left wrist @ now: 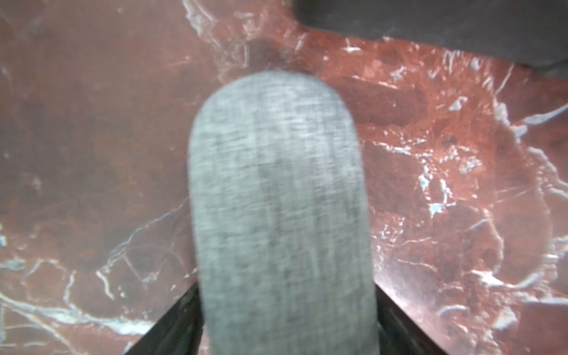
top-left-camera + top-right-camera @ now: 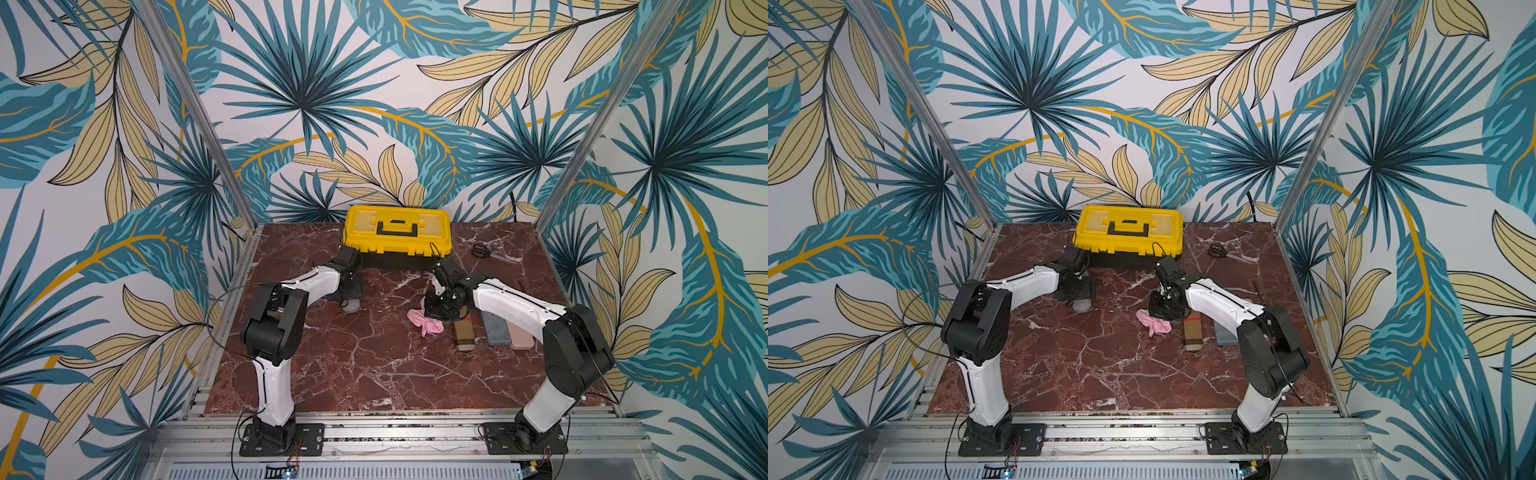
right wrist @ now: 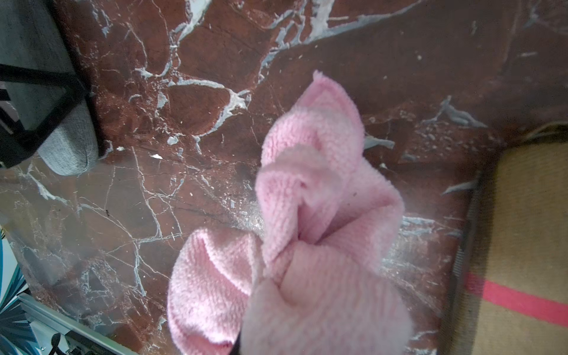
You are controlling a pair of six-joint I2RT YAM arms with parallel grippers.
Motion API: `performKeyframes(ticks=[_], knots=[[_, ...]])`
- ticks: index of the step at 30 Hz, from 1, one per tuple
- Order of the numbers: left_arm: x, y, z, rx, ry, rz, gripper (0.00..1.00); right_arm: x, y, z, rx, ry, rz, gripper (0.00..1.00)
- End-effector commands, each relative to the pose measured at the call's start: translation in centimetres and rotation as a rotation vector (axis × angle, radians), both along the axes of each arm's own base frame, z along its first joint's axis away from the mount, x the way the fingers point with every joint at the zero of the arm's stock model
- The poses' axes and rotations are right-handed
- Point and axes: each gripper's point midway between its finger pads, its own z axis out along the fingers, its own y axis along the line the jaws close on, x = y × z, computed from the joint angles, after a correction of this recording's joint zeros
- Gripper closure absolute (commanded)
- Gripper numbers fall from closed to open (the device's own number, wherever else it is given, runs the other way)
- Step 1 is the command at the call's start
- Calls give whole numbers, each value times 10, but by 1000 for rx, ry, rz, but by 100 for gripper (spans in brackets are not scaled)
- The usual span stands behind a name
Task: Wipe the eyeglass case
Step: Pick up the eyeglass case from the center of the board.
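Observation:
The grey fabric eyeglass case (image 2: 351, 306) (image 2: 1082, 306) lies on the marble table (image 2: 353, 374) left of centre. My left gripper (image 2: 348, 296) (image 1: 284, 307) reaches down over it. In the left wrist view the case (image 1: 276, 199) fills the gap, with a black finger (image 1: 187, 310) against each long side. My right gripper (image 2: 434, 309) (image 2: 1163, 309) is shut on a bunched pink cloth (image 2: 426, 325) (image 3: 316, 199), which hangs down to the table right of centre. The cloth hides the right jaws. Cloth and grey case (image 3: 46, 92) are well apart.
A yellow toolbox (image 2: 397, 230) stands at the back centre, just behind the left gripper. Black scissors (image 2: 482, 250) lie at the back right. A tan case with a red stripe (image 2: 464, 336), a blue-grey case (image 2: 494, 330) and a pink case (image 2: 519, 334) lie side by side under the right arm.

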Motion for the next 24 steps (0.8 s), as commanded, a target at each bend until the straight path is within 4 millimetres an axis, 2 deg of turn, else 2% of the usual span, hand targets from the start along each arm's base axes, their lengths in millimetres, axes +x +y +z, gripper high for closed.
performKeyframes(ticks=[1,6,10,13,15,20,22,24], knots=[[-1,-2,-1,52,26,-51,25,-1,5,-1,17,14,4,100],[-5,0,5,58,15,-53,49,3,8,1,17,12,9,100],[-9,-7,11,24,-20,-93,50,4,8,1,18,8,8,100],[-16,-26,21,-44,-56,-179,51,2,6,2,10,10,11,100],[-24,-40,29,-70,-78,-241,47,2,2,4,-9,-3,16,100],[-63,-78,39,-108,-122,-383,46,-2,-5,1,-45,6,20,100],[-83,-92,45,-98,-145,-446,47,-5,-7,1,-46,10,18,100],[-113,-114,50,-73,-198,-574,47,-9,-12,0,-61,11,19,100]])
